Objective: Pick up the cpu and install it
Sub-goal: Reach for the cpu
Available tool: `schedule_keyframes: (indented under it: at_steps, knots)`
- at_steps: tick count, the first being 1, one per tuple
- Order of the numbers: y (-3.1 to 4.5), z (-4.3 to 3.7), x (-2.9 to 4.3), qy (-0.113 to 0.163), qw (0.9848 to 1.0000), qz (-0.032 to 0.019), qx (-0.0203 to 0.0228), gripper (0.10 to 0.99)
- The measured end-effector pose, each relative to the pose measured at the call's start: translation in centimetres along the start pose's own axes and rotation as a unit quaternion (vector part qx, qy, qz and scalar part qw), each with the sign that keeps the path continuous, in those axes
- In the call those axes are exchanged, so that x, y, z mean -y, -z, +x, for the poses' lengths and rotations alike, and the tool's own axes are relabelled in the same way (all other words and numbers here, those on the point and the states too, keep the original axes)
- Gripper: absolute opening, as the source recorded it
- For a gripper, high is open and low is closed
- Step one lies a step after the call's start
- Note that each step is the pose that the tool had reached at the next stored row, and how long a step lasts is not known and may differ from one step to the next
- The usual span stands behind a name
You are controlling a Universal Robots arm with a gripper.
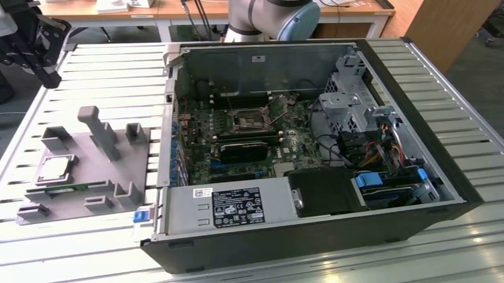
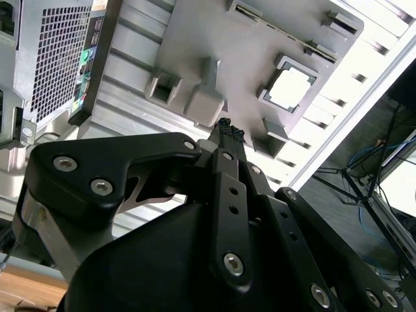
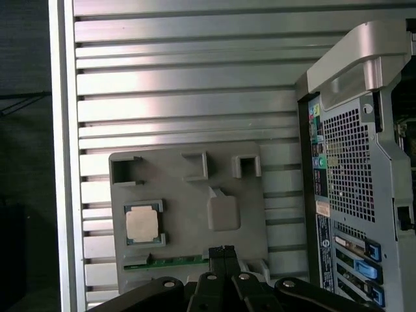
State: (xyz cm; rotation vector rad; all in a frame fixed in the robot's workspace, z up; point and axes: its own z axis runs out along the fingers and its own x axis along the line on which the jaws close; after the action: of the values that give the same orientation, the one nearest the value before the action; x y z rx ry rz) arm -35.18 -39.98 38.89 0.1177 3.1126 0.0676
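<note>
cpu point(image 1: 54, 169) open above, grey post point(image 1: 98, 132) near

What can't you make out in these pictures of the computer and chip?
Memory stick: first wrist view, one end covered by the gripper.
Motherboard socket: exterior view, too small to judge its state.
Robot arm: exterior view, cut off by the top edge.
cpu underside: both wrist views, faces down into the grey tray.

Looks down along the black pincer point(image 2: 229, 133), fingertips pressed together, above a grey fixture plate point(image 2: 214, 39) and close to its upright grey post point(image 2: 205, 97). Finds the cpu point(image 2: 289, 88) lying flat in a square pocket of that plate, shiny top up, apart from the tips. Takes in the slatted metal desk point(image 2: 127, 71) beneath and a computer case point(image 2: 58, 52) with a mesh panel beside the plate.
</note>
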Motion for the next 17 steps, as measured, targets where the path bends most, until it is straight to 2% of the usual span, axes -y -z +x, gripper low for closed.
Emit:
schedule_keyframes:
  at_steps: [11,15,17]
  knots:
    - [0.02,0.57,0.48,0.0,1.0,0.0,0.0,0.106]
    - [0.02,0.71,0.9,0.0,1.0,-0.0001,0.0,0.106]
    - [0.01,0.77,1.35,0.0,1.0,0.0,-0.0002,0.106]
